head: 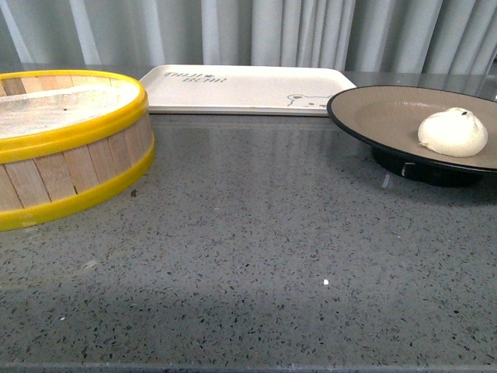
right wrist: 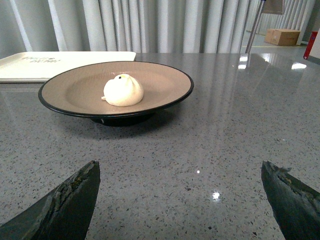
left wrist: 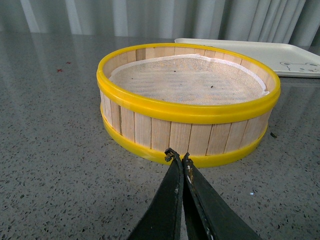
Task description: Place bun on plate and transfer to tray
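Note:
The white bun (head: 453,133) (right wrist: 123,90) lies inside the tan, black-rimmed plate (head: 373,113) (right wrist: 165,85) at the right of the table. Behind it, at the back centre, lies the cream tray (head: 241,89) (right wrist: 30,70) (left wrist: 270,52) with its bear drawing. Neither arm shows in the front view. My right gripper (right wrist: 180,172) is open, its fingers spread wide over bare table a short way before the plate. My left gripper (left wrist: 179,156) is shut with nothing in it, tips close to the steamer basket's side.
A yellow-rimmed wooden steamer basket (head: 70,148) (left wrist: 187,107) with a mesh liner stands at the left. Grey speckled table (head: 256,256) lies between basket and plate. Curtains hang behind; a cardboard box (right wrist: 283,36) sits far off.

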Available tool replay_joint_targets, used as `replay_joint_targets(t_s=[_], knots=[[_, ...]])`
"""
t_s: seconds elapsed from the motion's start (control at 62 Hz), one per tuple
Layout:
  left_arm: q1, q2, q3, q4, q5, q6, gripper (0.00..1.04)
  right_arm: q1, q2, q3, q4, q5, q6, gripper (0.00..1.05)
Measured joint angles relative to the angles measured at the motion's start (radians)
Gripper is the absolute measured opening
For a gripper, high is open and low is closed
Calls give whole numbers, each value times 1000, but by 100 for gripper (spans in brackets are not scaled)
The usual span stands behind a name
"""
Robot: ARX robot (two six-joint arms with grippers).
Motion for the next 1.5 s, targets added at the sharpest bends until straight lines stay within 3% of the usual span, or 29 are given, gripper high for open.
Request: replay_joint_targets(t_s=[0.5, 0.645, 1.112, 1.225, 1.499], knots=[[0, -134, -11, -92, 0, -1, 4, 0, 0, 0, 0, 0, 0, 96], [0, -275, -11, -262, 0, -1, 4, 0, 0, 0, 0, 0, 0, 96], [0, -308, -11, -272, 0, -1, 4, 0, 0, 0, 0, 0, 0, 96], [0, -308, -11, -272, 0, -1, 19, 0, 0, 0, 0, 0, 0, 96], [0, -308, -11, -272, 0, -1, 65, 0, 0, 0, 0, 0, 0, 96]])
